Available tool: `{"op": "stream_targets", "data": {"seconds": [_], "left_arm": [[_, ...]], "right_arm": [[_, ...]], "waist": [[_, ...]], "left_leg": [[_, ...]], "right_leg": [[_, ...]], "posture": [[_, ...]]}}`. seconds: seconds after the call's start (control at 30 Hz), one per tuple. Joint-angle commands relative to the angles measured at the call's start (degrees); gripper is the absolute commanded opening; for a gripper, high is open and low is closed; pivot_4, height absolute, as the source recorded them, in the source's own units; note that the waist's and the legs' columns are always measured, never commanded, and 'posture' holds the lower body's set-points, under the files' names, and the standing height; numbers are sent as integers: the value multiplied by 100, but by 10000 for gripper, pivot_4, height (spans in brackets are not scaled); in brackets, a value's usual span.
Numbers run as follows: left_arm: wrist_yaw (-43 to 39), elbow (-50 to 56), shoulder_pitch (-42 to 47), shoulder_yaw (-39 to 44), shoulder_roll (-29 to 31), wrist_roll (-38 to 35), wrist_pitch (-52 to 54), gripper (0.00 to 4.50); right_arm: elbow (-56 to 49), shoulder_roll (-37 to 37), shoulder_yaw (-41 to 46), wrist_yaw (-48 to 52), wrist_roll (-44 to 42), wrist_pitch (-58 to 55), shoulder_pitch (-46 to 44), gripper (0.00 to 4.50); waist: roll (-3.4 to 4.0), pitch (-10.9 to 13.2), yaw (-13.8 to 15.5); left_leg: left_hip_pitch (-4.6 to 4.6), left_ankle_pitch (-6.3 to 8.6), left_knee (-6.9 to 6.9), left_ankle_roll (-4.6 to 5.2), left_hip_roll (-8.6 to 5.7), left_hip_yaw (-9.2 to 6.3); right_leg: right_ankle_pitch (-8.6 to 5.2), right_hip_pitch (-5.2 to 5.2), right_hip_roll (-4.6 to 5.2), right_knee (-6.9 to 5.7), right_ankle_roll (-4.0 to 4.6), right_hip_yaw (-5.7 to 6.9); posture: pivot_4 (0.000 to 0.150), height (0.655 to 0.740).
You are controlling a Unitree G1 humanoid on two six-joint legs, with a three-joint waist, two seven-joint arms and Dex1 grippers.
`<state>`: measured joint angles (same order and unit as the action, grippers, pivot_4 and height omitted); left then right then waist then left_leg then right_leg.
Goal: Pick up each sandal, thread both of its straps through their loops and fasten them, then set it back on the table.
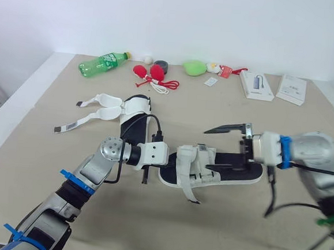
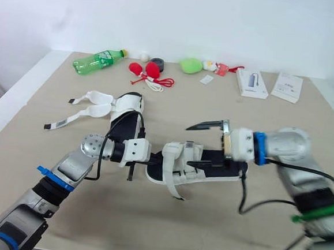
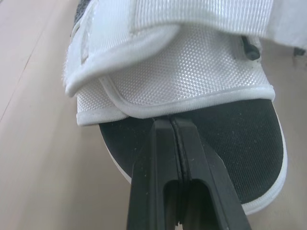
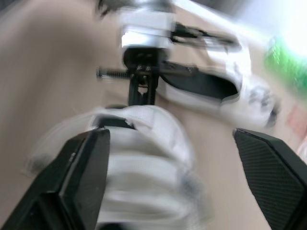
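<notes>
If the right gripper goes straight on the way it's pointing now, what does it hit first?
Most likely the left gripper. The open right gripper points nearly level toward it, over the sandal's white straps, though exact depth is hard to judge.

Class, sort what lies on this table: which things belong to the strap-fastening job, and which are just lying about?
For the job:
near sandal
far sandal, straps lying loose

Lying about:
bottle
red balls
dark roll
white ball
green toy
red tag
card
box
second box
</notes>
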<state>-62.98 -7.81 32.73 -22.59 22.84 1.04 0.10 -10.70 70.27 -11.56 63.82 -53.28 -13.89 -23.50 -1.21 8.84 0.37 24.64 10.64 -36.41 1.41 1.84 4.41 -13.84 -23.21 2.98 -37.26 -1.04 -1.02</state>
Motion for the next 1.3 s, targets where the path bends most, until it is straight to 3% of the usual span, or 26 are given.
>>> {"op": "stream_targets", "data": {"seconds": [0.03,0.1,0.23,0.37,0.77,0.87,1.1,1.3], "left_arm": [[-108,-47,-68,-135,37,36,65,0],[-115,-43,-60,-136,46,33,80,0],[-131,-15,-66,-132,63,23,108,0],[-142,23,-83,-135,74,14,136,0],[-80,159,-159,-142,62,22,228,0],[-62,192,-182,-149,59,24,249,0],[-25,240,-218,-160,47,25,276,0],[-9,178,-173,-169,21,38,243,0]], "right_arm": [[-1161,544,483,-549,-1693,-1851,579,44647],[-1719,731,537,-672,-1791,-2297,1176,44647],[-2175,392,570,-1172,-1334,-2645,1646,44647],[-2140,-134,412,-1488,-900,-2957,1551,44647],[-1871,-1212,140,-1630,98,-3678,1022,44647],[-1838,-1239,134,-1534,255,-3787,1083,36508],[-1787,-1447,303,-1534,176,-4191,1163,898],[-1609,-1610,420,-1569,197,-4567,986,313]], "waist": [[1,0,1],[-1,-1,14],[-15,-8,1],[-24,-4,4],[-24,-5,6],[-24,-5,6],[-24,-5,6],[-24,-5,6]], "left_leg": [[0,0,0,0,2,-1],[2,0,-1,0,5,-1],[11,3,-2,-4,2,0],[11,2,-18,-3,-1,10],[27,3,-22,-1,-1,2],[30,3,-22,-1,-1,-2],[29,3,-23,-1,1,-3],[29,3,-24,-1,0,-3]], "right_leg": [[1,1,0,0,0,6],[-2,0,-1,0,-2,18],[-13,-4,0,2,-17,23],[-18,-3,-8,6,-72,24],[-12,-10,-45,6,-71,10],[-12,-11,-50,6,-71,7],[-12,-10,-54,6,-73,7],[-11,-10,-54,6,-74,6]], "posture": [[1500,7400],[1500,7400],[1500,7400],[1500,7400],[1500,7400],[1500,7400],[1500,7400],[1500,7400]]}}
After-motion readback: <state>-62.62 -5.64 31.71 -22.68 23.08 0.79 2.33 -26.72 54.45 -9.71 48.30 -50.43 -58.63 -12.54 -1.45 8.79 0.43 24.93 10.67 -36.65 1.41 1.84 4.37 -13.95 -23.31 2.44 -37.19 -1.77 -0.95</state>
